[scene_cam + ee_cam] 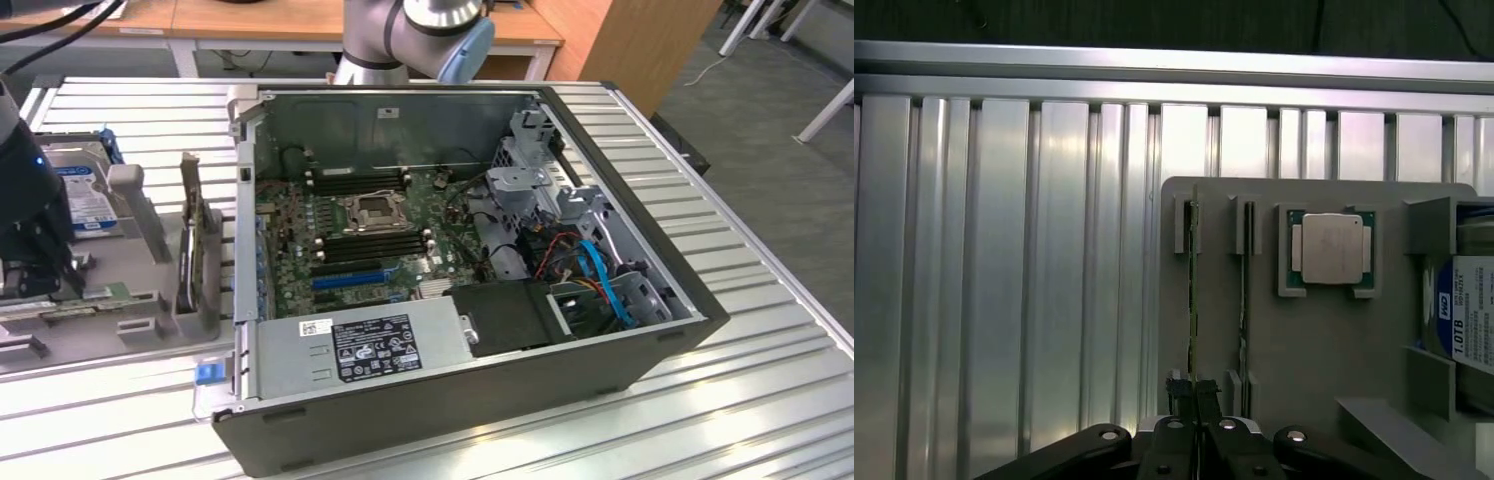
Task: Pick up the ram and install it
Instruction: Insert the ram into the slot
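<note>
One ram stands on edge in a slot of a grey holder tray [1324, 350], and another is held above its empty slot. My gripper [1192, 392] is shut on the near end of one ram [1192, 290], a thin green stick with one finger on each side of it. The second ram [1244, 290] stands in the slot beside it, untouched. In the exterior view my dark arm [27, 200] hangs over the same tray [134, 330] at that view's left, beside the open computer case [454, 270]. The motherboard's long black memory slots [380, 242] lie inside the case, near the processor socket [370, 210].
A square silver processor chip [1332, 248] and a hard drive [1469, 315] with a blue-white label sit in the tray's other pockets. A dark board [194, 250] stands on edge in the tray, at its end near the case. The ribbed metal table [1004, 280] surrounds everything.
</note>
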